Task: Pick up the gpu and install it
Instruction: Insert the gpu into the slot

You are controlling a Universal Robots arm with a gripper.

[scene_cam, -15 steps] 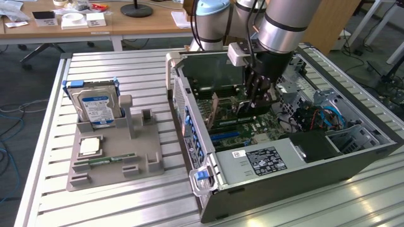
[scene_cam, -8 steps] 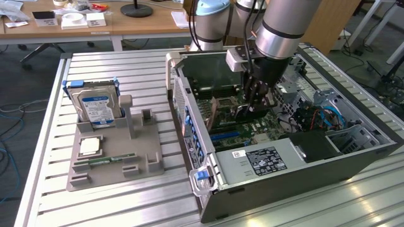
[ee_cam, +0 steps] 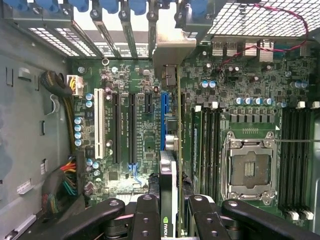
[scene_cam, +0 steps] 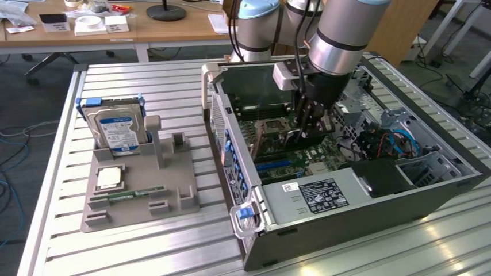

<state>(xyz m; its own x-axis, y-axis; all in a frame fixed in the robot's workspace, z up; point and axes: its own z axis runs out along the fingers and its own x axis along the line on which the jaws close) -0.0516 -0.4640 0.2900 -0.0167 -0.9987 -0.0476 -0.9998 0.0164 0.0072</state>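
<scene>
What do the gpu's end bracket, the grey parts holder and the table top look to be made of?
On the gpu, the end bracket: bare sheet metal, dull silver sheen. The parts holder: probably matte grey plastic, flat and shineless, blocky posts. The table top: likely aluminium, brushed silver slats with grooves and soft reflections.

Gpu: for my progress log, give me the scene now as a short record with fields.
end effector: shut on gpu, reaching down into the open case
gpu: held edge-on over the motherboard, alongside the blue slot
seated in slot: cannot tell
tray: outside the case, on the exterior view's left
hard drive: upright in the tray
RAM stick: standing on its long edge in the tray
</scene>
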